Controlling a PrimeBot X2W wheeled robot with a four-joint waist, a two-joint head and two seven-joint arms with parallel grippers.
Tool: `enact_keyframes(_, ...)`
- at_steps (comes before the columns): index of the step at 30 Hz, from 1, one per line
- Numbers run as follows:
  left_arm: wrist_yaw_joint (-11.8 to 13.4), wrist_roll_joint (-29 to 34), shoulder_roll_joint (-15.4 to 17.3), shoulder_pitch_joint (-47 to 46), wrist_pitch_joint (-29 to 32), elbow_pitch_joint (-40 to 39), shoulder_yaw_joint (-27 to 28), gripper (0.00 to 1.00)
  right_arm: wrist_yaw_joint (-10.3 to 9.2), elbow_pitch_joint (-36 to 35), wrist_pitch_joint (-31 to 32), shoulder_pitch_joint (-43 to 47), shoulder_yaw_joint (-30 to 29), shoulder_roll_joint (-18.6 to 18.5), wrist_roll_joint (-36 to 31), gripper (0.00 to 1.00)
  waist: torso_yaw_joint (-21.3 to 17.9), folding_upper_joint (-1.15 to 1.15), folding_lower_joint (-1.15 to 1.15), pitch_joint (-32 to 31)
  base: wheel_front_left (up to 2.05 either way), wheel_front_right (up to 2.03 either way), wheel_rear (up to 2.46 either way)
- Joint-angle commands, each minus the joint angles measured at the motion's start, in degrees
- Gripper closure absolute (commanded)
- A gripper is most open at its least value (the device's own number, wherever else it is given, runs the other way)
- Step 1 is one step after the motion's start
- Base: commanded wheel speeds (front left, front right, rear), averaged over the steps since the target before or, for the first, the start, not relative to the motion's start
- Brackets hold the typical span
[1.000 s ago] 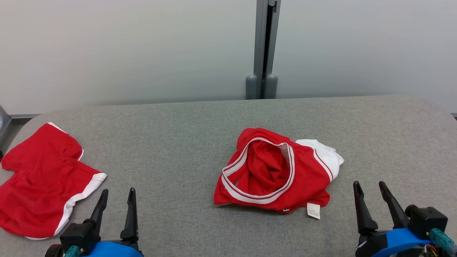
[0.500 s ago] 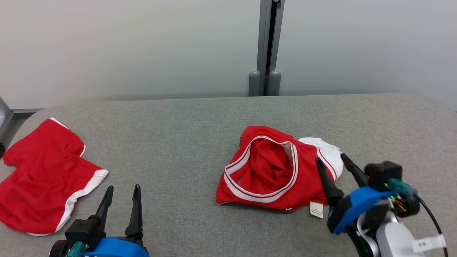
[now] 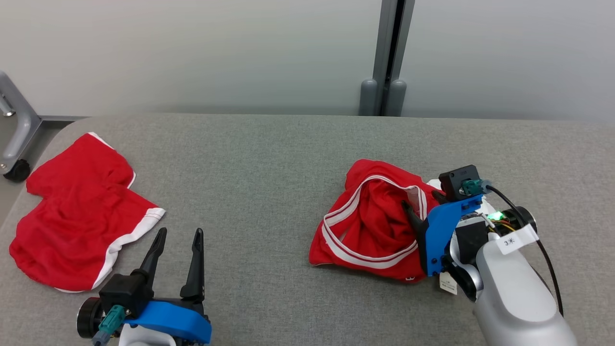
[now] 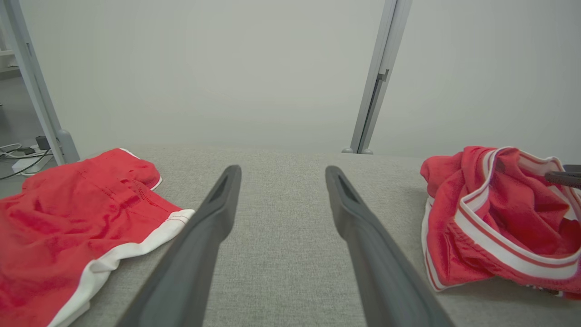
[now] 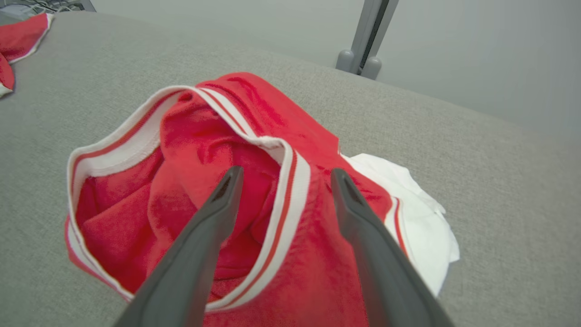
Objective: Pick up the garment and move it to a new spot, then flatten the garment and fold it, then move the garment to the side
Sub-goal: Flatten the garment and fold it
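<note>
Garment [image 3: 370,226] on grey fabric tabletop [image 3: 269,192]

Red garment [image 3: 370,226] with white, red-striped waistband [image 3: 362,258]; red shorts [image 3: 72,216] with white hem [image 3: 127,239]; grey tabletop [image 3: 264,168].

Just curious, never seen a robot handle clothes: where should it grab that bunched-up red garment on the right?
Probably the striped waistband of the garment, from above on its right side: the band stands up as a rim, and the open right gripper straddles it.
</note>
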Motion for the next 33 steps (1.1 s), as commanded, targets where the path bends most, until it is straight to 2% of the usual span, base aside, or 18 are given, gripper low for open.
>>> enact_keyframes(1, -0.22, 0.08, 0.26, -1.09, -0.16, 0.01, -0.28, 0.0, 0.01, 2.98, 0.84, -2.11, -0.13, -0.26, -2.19, 0.0, 0.84, 0.0, 0.0, 0.85, 0.0, 0.0, 0.0)
enact_keyframes(5, -0.32, 0.14, 0.04, -2.01, -0.15, -0.04, -0.51, 0.0, 0.01, 8.06, 1.3, -4.77, -1.84, -0.27, -7.03, 0.0, 1.71, 0.0, 0.0, 1.64, 0.0, 0.0, 0.0)
enact_keyframes(6, -0.36, 0.19, -0.06, -2.2, -0.16, -0.1, -0.56, 0.0, 0.01, 8.9, 0.98, -5.23, -2.56, -0.26, -7.99, 0.24, 1.88, 0.0, 0.0, 1.75, 0.0, 0.0, 0.0)
enact_keyframes(7, -0.37, 0.23, -0.13, -2.37, -0.15, -0.16, -0.59, 0.0, 0.01, 9.48, 0.46, -5.74, -3.46, -0.26, -8.7, 0.97, 2.02, 0.0, 0.0, 1.84, 0.0, 0.0, 0.0)
enact_keyframes(12, -0.4, 0.31, -0.27, -2.58, -0.16, -0.35, -0.46, 0.0, 0.01, 11.3, -0.87, -6.96, -7.02, -0.23, -10.78, 1.0, 2.21, 0.0, 0.0, 1.96, 0.0, 0.0, 0.0)
enact_keyframes(16, -0.42, 0.36, -0.39, -2.48, -0.15, -0.19, -0.3, 0.0, 0.01, 10.21, -4.91, -9.24, -7.92, -0.22, -9.66, 1.0, 2.35, 0.0, 0.0, 1.48, 0.0, 0.0, 0.0)
enact_keyframes(19, -0.42, 0.44, -0.43, -2.22, -0.15, -0.37, -0.22, 0.0, 0.01, 6.5, -10.24, -12.79, -3.22, -0.17, -5.8, 1.0, 2.45, 0.0, 0.0, 0.87, 0.0, 0.0, 0.0)
enact_keyframes(22, -0.39, 0.51, -0.44, -1.93, -0.15, -0.67, -0.29, 0.0, 0.01, 2.31, -12.58, -16.37, 3.72, -0.18, -0.69, 1.0, 2.51, 0.0, 0.0, 0.7, 0.0, 0.0, 0.0)
enact_keyframes(27, -0.53, 0.66, -0.6, -2.59, -0.15, -1.33, -0.75, 0.0, 0.01, -4.37, -12.92, -23.81, 16.49, -0.19, 7.43, 1.0, 3.53, 0.0, 0.0, 1.48, 0.0, 0.0, 0.0)
enact_keyframes(33, -0.95, 0.97, -1.41, -4.15, -0.15, -1.87, -2.18, 0.0, 0.01, -7.06, -14.74, -33.93, 24.82, -0.24, 16.79, 1.0, 5.88, 0.0, 0.0, 3.31, 0.0, 0.0, 0.0)
